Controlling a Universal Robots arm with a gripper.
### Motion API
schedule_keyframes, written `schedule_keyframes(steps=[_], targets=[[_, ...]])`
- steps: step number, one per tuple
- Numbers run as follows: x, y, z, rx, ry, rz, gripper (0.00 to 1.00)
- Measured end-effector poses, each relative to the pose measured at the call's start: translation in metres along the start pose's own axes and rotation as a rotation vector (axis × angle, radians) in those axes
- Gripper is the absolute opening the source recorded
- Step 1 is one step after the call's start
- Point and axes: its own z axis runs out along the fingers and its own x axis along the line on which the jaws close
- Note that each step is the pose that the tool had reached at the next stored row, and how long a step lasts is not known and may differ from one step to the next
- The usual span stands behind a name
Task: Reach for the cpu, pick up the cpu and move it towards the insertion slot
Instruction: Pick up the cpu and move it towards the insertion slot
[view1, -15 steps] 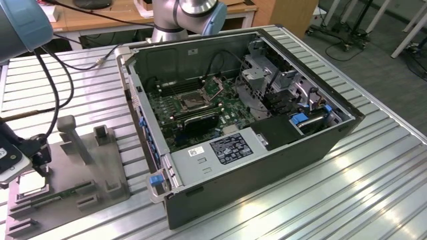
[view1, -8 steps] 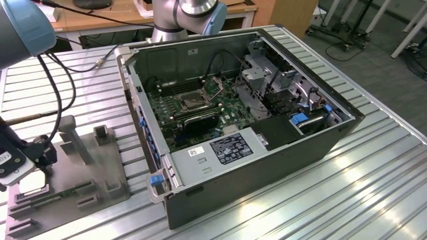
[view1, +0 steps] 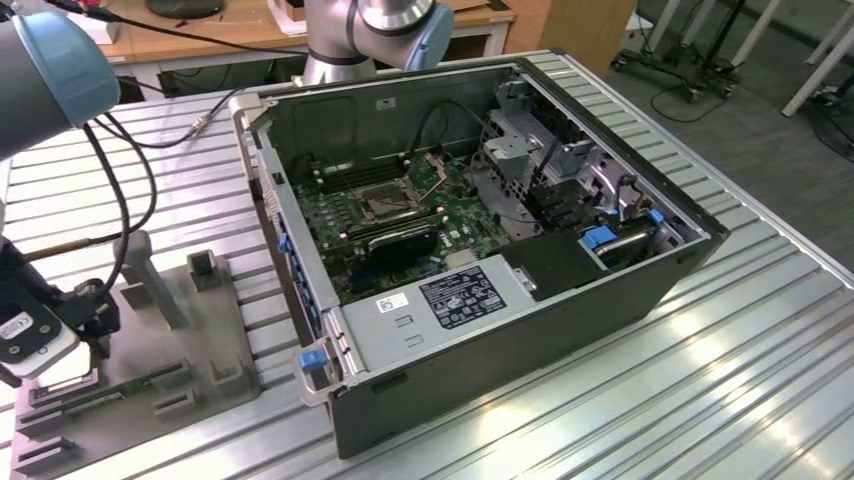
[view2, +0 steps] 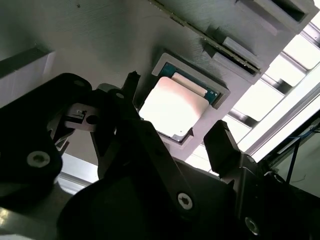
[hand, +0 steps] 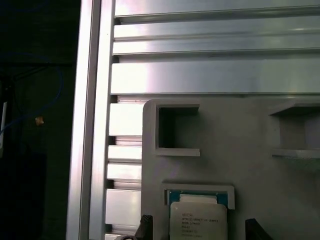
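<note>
The cpu (view2: 172, 107) lies flat in a raised square pocket of the grey fixture tray (view1: 187, 330), its pale metal top facing up; the first wrist view also has the cpu (hand: 198, 220). My gripper (view2: 176, 105) hangs open just over it, with one dark fingertip (view2: 132, 80) on either side of the chip and nothing held. In the exterior view the gripper (view1: 54, 375) is low at the exterior view's left, over the tray's near corner. The insertion slot (view1: 380, 203) is a silver-framed square socket on the green board inside the open computer case.
The open computer case (view1: 534, 330) fills the middle of the slatted metal table (view1: 747, 380). The tray carries upright blocks (view1: 200, 268) and a memory stick (view1: 120, 390). Black cables (view1: 127, 200) hang from the arm. The table's edge rail (hand: 90, 125) runs beside the tray.
</note>
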Motion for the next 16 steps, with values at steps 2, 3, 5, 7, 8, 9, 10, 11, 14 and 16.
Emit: schedule_keyframes(steps=[2,3,5,7,8,9,10,11,14,16], targets=[[0.0,0.0002,0.0024,0.0,0.0001,0.001,0.8],[0.0,0.0005,0.0037,0.0001,-0.0001,0.003,0.8],[0.0,0.0013,0.0061,0.0,-0.0005,0.012,0.8],[-0.0001,0.0013,0.0063,0.0001,-0.0004,0.014,0.78],[-0.0001,0.0014,0.0063,0.0002,-0.0004,0.014,0.78],[-0.0001,0.0014,0.0064,0.0001,-0.0004,0.014,0.78],[0.0,0.0014,0.0064,0.0001,-0.0004,0.014,0.71],[-0.0001,0.0014,0.0064,0.0001,-0.0005,0.014,0.71],[-0.0001,0.0014,0.0065,0.0,-0.0006,0.014,0.71],[0.0,0.0013,0.0065,0.0,-0.0006,0.015,0.71]])
